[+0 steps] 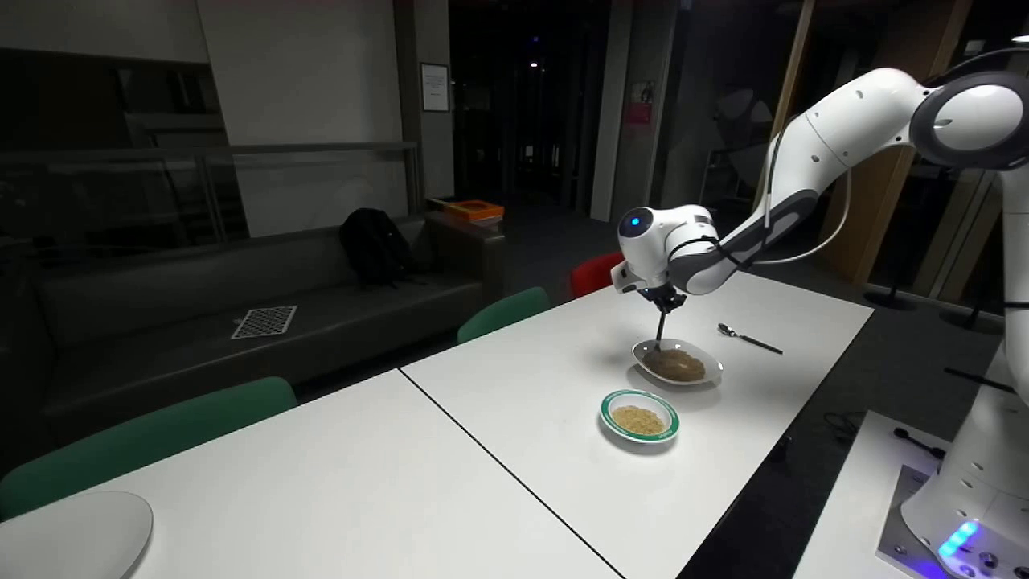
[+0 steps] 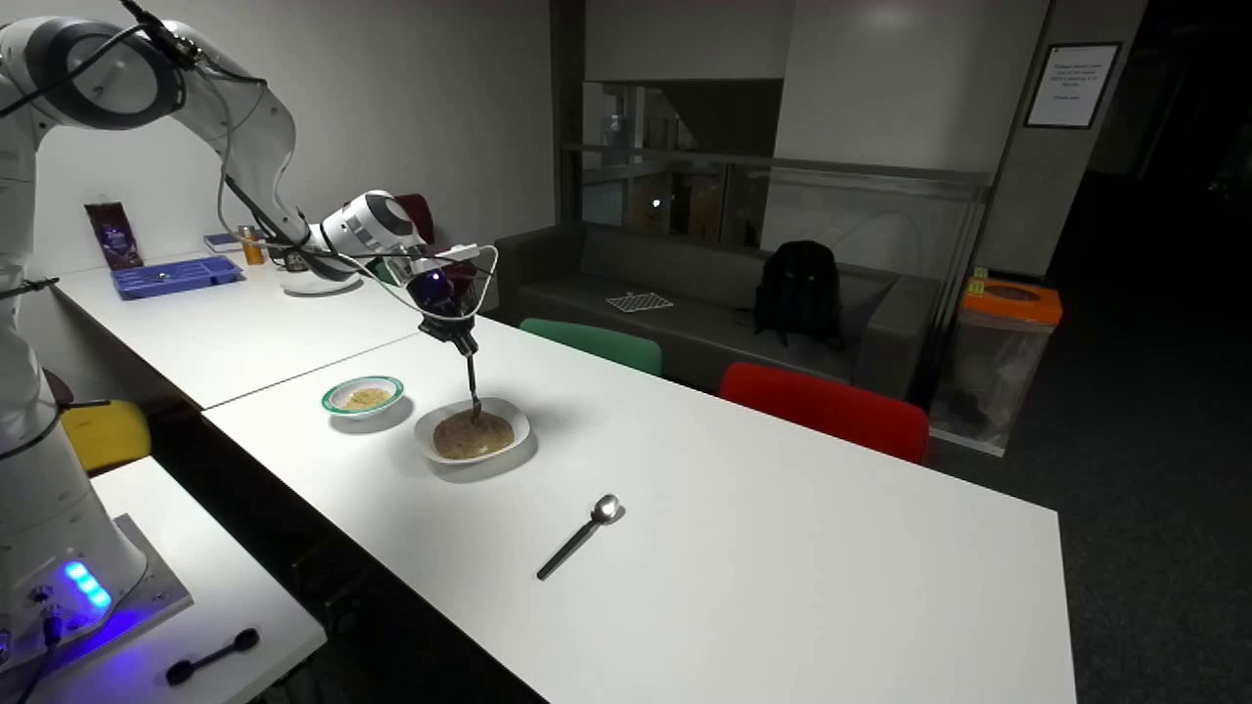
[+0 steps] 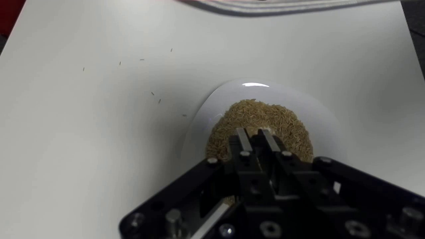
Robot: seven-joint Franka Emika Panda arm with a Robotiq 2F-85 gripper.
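Note:
My gripper [image 1: 665, 306] is shut on a dark-handled utensil [image 1: 661, 328], which points down. In an exterior view the gripper [image 2: 468, 347] is above a white bowl [image 2: 522, 432], and the utensil [image 2: 472, 379] has its lower end in the brown grain [image 2: 463, 440]. The utensil's head is at least partly hidden by the grain. In the wrist view the fingers [image 3: 255, 134] are close together over the grain [image 3: 252, 111] in the white bowl [image 3: 298, 96]. The utensil is mostly hidden there. A green-rimmed bowl [image 1: 674, 420] with paler grain [image 1: 637, 420] stands beside the white bowl.
A spoon with a dark handle [image 2: 569, 552] lies on the white table. Loose grains [image 3: 152, 93] lie beside the white bowl. A white plate [image 1: 76, 531] and a blue tray [image 2: 176, 278] are farther along the tables. Green [image 2: 592, 339] and red [image 2: 825, 406] chairs line one edge.

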